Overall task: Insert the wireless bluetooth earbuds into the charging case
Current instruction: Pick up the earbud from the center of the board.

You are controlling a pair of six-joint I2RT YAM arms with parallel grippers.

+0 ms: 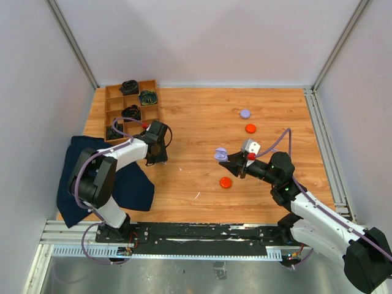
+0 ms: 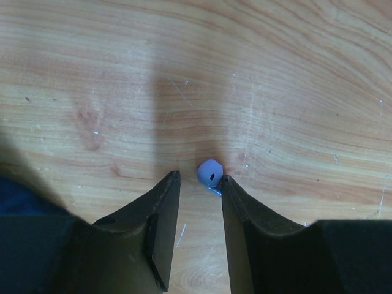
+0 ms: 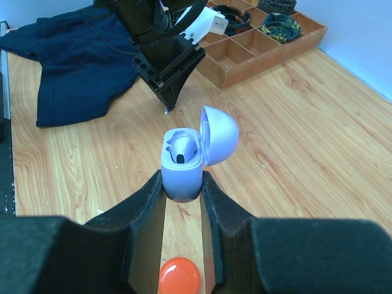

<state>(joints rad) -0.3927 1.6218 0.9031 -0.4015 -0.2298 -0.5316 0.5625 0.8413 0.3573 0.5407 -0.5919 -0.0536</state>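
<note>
A lavender earbud point(image 2: 209, 173) lies on the wooden table between the tips of my left gripper point(image 2: 200, 177), touching the right fingertip point(image 2: 225, 181). The jaws stand narrowly open, and the earbud shows between them. In the top view my left gripper point(image 1: 157, 158) points down at the table beside the blue cloth. My right gripper point(image 3: 182, 177) is shut on the lavender charging case point(image 3: 181, 174), held above the table with its lid point(image 3: 219, 135) open. One lavender earbud point(image 3: 184, 149) sits inside the case point(image 1: 222, 155).
An orange-red disc point(image 1: 225, 182) lies below the held case; another orange-red disc point(image 1: 250, 128) and a lavender disc point(image 1: 245, 113) lie farther back. A wooden compartment tray point(image 1: 114, 104) with black coiled bundles stands at the back left. A dark blue cloth point(image 1: 79, 177) covers the left side.
</note>
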